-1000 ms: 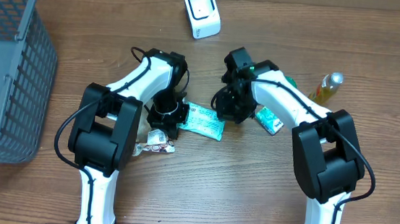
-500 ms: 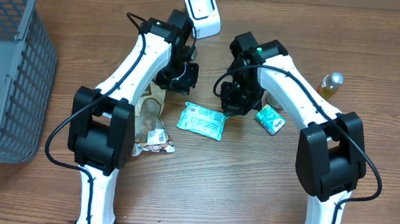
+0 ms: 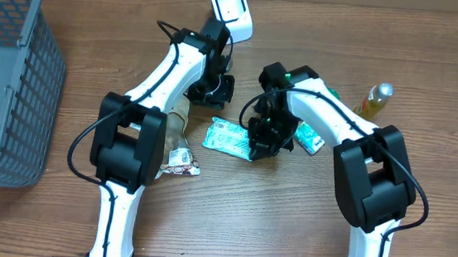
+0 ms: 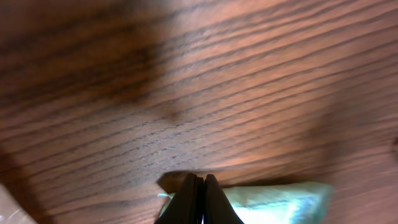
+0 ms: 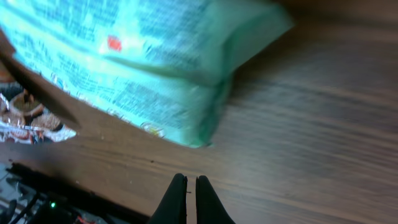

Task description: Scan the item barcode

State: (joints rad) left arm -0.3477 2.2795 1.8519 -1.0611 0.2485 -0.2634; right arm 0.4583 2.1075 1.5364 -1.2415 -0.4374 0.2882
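Note:
A teal packet (image 3: 228,137) lies flat on the wooden table, its printed face showing in the right wrist view (image 5: 124,62). The white barcode scanner (image 3: 231,14) stands at the back of the table. My left gripper (image 3: 212,90) hangs between scanner and packet, its fingers (image 4: 189,202) shut on nothing, with the packet's edge (image 4: 280,198) just beyond them. My right gripper (image 3: 262,138) sits at the packet's right end. It is shut and empty (image 5: 191,199).
A grey basket (image 3: 5,76) fills the left side. A brown item (image 3: 177,120) and a foil snack packet (image 3: 181,163) lie by the left arm. A small teal box (image 3: 311,139) and a yellow bottle (image 3: 375,100) sit at the right.
My left gripper rose from beside the packet toward the scanner and now hangs just below it. My right gripper stayed close to the packet's right end. The packet stayed put.

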